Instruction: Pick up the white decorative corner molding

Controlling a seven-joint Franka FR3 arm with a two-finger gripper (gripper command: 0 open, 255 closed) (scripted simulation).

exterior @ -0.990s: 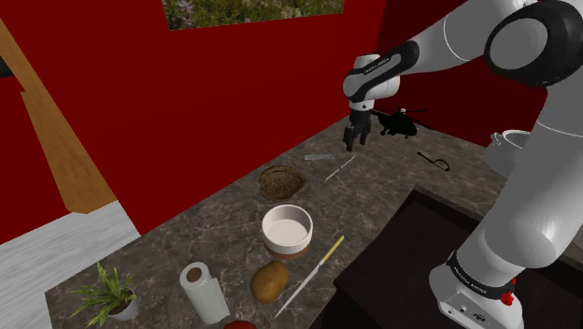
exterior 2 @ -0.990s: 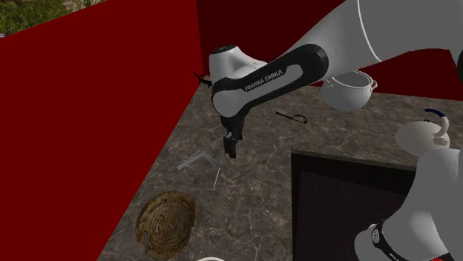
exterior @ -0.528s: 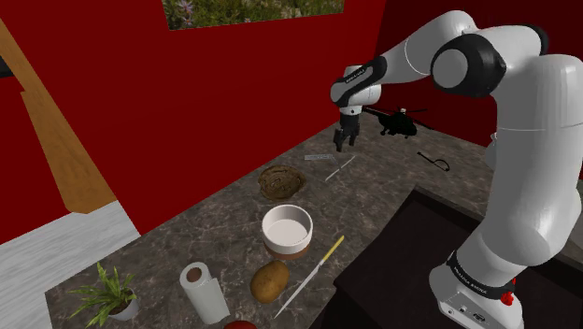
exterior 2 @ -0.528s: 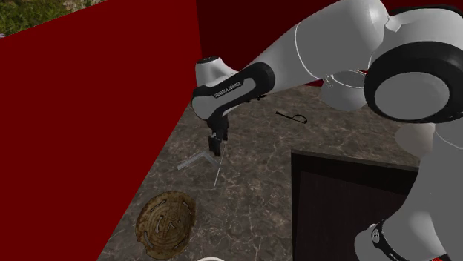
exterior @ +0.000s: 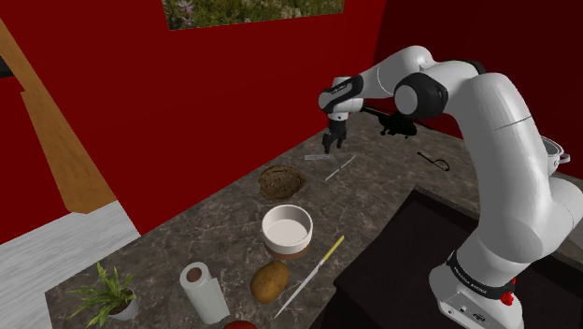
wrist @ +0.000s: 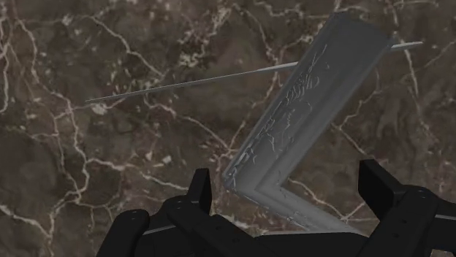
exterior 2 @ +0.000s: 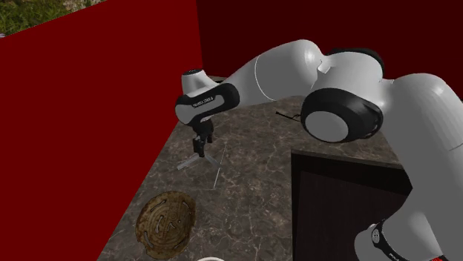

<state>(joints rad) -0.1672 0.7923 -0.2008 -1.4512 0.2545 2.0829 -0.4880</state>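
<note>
Grabbing not done yet. Nothing held: pincer [wrist: 286, 175] fingers wide apart, touching nothing. Hangs right above the grey-white corner molding [wrist: 314, 102], with the bend of it down in the gap between the two fingers. Found flat on the dark marbled counter [wrist: 109, 168], close to the back edge by the red wall [exterior: 234, 84], one arm lying across a thin rod [wrist: 190, 84]. Left to do, most likely: go down, squeeze shut on the molding near its bend, then lift it up off the counter. Might slip, being so flat and thin.
</note>
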